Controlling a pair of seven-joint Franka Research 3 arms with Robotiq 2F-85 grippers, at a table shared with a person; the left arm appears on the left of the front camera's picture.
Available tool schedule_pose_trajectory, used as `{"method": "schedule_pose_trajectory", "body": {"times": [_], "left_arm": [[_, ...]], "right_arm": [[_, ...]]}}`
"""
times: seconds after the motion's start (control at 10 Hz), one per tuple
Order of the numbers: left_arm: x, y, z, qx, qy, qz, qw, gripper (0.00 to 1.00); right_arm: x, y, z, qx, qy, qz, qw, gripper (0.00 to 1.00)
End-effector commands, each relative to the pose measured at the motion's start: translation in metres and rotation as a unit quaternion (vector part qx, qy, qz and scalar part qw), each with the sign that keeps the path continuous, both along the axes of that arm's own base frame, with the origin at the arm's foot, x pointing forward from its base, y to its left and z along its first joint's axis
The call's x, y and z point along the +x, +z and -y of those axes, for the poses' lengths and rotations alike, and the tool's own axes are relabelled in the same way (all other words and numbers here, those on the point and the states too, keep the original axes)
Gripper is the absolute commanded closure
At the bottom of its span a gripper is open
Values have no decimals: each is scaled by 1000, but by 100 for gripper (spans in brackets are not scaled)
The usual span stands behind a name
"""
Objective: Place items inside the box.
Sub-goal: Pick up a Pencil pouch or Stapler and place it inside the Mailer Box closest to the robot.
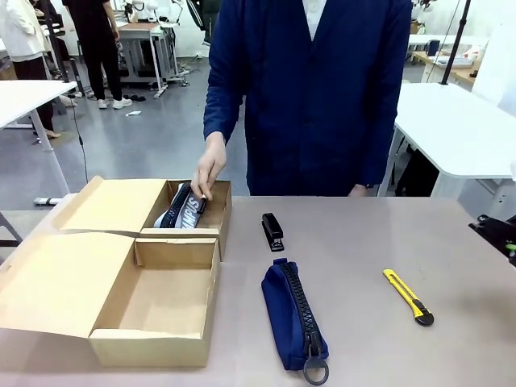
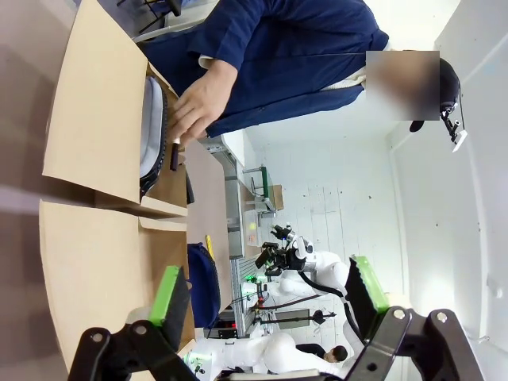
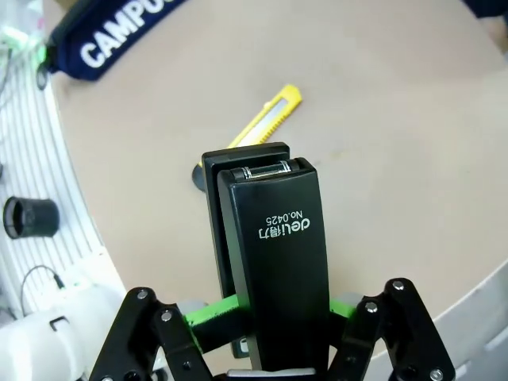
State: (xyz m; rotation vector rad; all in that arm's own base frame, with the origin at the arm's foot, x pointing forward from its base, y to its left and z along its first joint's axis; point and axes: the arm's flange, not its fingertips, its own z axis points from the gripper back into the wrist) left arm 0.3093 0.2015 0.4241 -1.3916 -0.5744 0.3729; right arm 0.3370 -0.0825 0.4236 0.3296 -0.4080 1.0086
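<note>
Two cardboard boxes stand open at the table's left, flaps spread. A person's hand [image 1: 208,173] reaches into the far box, where a dark pouch with white lettering [image 1: 181,211] lies. On the table lie a black stapler [image 1: 272,231], a navy zip pouch [image 1: 294,322] with a ring pull, and a yellow utility knife [image 1: 409,297]. In the right wrist view my right gripper [image 3: 278,305] is shut on a black stapler [image 3: 274,262], with the knife [image 3: 266,119] on the table beyond it. My left gripper [image 2: 266,290] hangs open, beside the boxes [image 2: 95,119].
The person in a blue coat [image 1: 314,89] stands at the far edge. The near box [image 1: 165,302] holds nothing. Bare tabletop lies between the navy pouch and the knife. White tables [image 1: 459,129] stand behind at both sides.
</note>
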Motion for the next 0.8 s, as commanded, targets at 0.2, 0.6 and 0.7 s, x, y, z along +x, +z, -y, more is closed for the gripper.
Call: {"method": "schedule_pose_trajectory", "body": {"times": [0.2, 0.6, 0.7], "left_arm": [[0, 1, 1, -2, -1, 14, 1000, 0], [0, 1, 1, -2, -1, 14, 1000, 0], [0, 1, 1, -2, -1, 14, 1000, 0]], "right_arm": [[0, 0, -1, 1, 1, 0, 1000, 100], [-21, 34, -152, 91, 129, -54, 986, 100], [-27, 43, -196, 131, 72, -99, 984, 100]]}}
